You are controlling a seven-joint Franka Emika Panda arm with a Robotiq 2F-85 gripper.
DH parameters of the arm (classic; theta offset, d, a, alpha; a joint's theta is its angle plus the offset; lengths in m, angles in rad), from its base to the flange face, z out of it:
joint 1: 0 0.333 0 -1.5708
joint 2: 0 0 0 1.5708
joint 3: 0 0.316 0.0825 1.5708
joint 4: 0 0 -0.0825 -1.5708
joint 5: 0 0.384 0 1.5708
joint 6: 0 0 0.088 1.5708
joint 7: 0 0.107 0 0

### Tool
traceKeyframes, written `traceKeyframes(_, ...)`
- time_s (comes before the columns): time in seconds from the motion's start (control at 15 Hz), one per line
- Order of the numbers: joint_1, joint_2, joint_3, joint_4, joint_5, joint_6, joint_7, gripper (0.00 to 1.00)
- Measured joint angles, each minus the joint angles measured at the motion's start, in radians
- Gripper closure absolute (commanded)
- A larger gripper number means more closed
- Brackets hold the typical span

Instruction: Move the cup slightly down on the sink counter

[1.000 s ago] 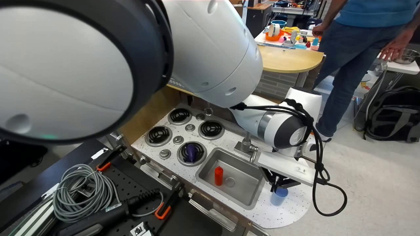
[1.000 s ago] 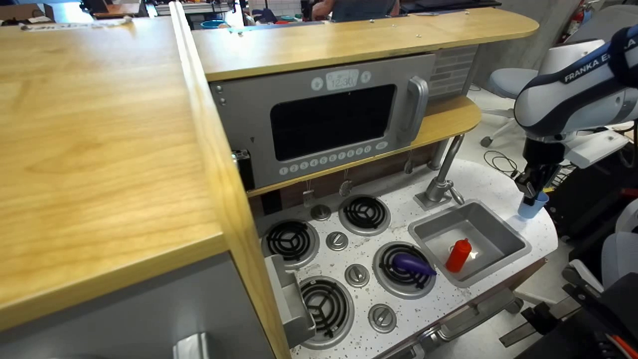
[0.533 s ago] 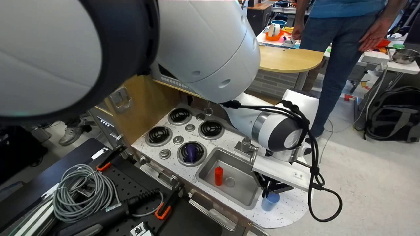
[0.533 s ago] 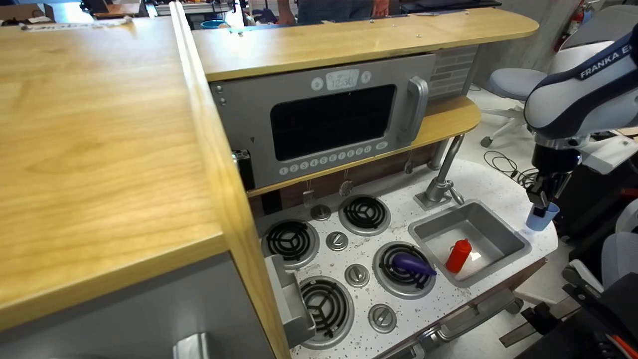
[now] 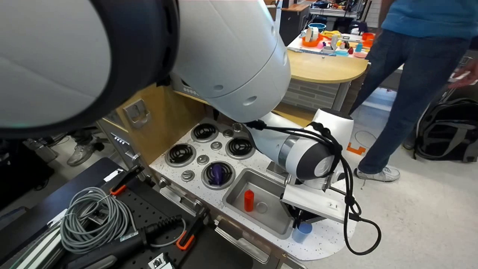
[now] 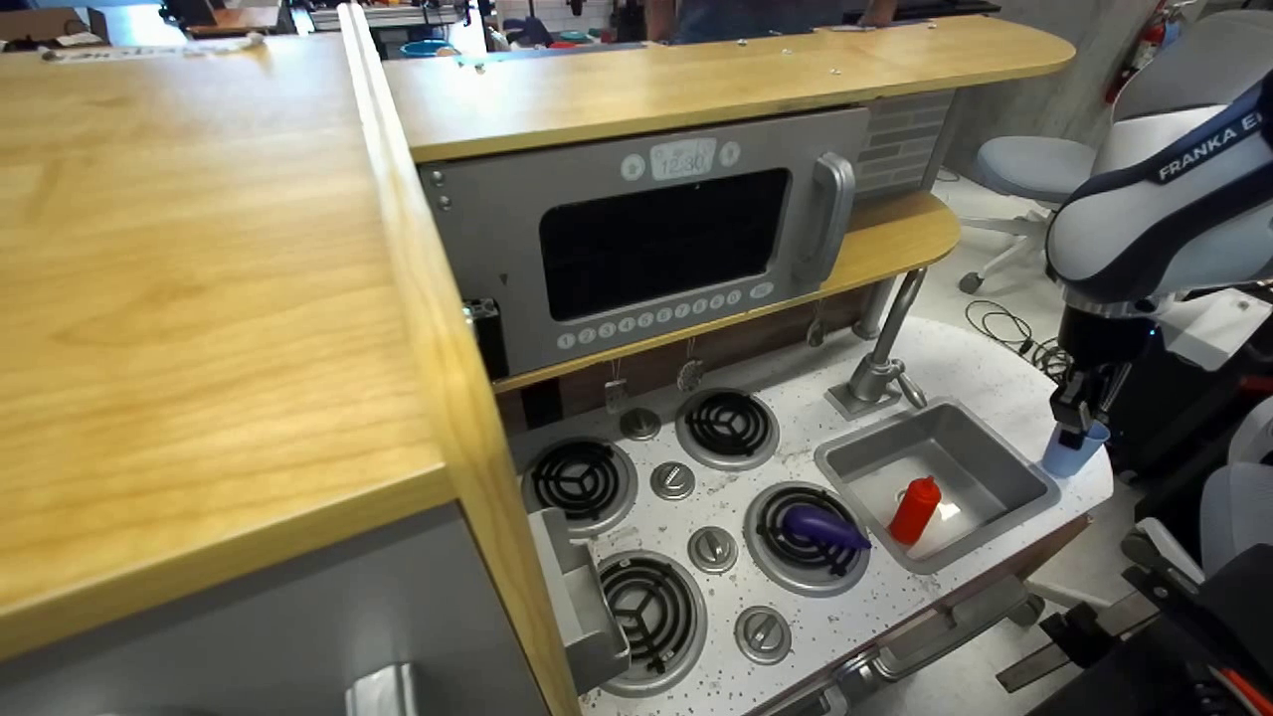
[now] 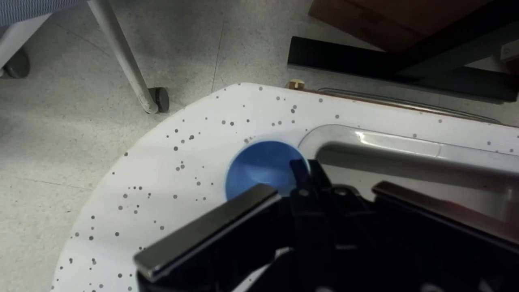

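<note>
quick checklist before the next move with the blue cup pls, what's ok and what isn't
1. Grip on the blue cup: ok, the gripper is shut on its wall in the wrist view.
2. Cup at the sink counter: ok, over the rounded end, beside the sink basin, not in it.
3. Gap between cup and basin rim: cannot tell, they look very close.
4. Cup's base touching the counter: cannot tell, unclear in both exterior views.
5. Red bottle out of the way: ok, in the basin, apart from the cup.
</note>
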State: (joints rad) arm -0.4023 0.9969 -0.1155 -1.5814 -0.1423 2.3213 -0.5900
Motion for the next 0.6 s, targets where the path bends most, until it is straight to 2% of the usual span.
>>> traceKeyframes(0.27,0.0,-0.003,0.007,-0.005,0.0,0.057,-0.013,0.99)
traceKeyframes(0.6,0.0,-0.003,0.008,-0.022,-0.003,0.074,-0.03,0.99)
